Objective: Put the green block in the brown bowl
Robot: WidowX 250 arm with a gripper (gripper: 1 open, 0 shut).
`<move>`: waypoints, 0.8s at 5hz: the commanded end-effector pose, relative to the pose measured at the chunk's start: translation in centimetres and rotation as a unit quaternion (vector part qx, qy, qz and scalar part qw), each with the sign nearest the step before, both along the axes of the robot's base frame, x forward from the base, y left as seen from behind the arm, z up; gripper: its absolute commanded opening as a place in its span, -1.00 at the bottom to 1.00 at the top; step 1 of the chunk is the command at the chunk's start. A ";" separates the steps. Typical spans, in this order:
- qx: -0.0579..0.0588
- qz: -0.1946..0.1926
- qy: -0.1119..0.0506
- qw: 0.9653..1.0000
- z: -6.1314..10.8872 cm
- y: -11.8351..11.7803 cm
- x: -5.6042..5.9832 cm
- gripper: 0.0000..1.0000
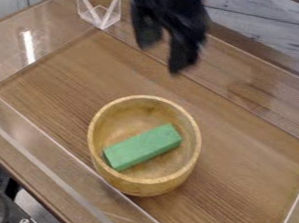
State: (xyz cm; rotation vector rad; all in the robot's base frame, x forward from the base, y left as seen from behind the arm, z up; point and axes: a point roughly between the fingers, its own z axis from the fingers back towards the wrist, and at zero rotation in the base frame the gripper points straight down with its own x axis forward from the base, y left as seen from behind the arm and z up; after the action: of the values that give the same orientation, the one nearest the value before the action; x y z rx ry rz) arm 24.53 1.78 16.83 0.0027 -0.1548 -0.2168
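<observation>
From my camera, I have the bowl [189, 160] as my landmark: light brown, round, on the wooden table [247, 176]. The green block [142, 147] lies inside it, tilted diagonally across the bottom, one end toward the rim's near-left side and the other toward its right. My gripper [166, 47] is beyond the bowl, above the table and apart from it, blurred and dark. Its fingers are spread wide with nothing between them, so I have it released. Farther beyond the bowl, off to the left, a clear plastic container [99, 11] sits near the table's edge.
</observation>
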 end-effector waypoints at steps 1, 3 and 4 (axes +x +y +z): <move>0.008 0.015 -0.014 1.000 1.4 2.4 0.4 -1.00; 0.014 0.069 -0.007 0.998 0.0 2.4 0.6 1.00; 0.016 0.118 -0.008 0.993 -1.0 2.9 1.3 1.00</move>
State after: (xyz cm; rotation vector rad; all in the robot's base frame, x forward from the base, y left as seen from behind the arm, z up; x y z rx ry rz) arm 25.56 4.58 15.12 0.0461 -0.1373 0.0152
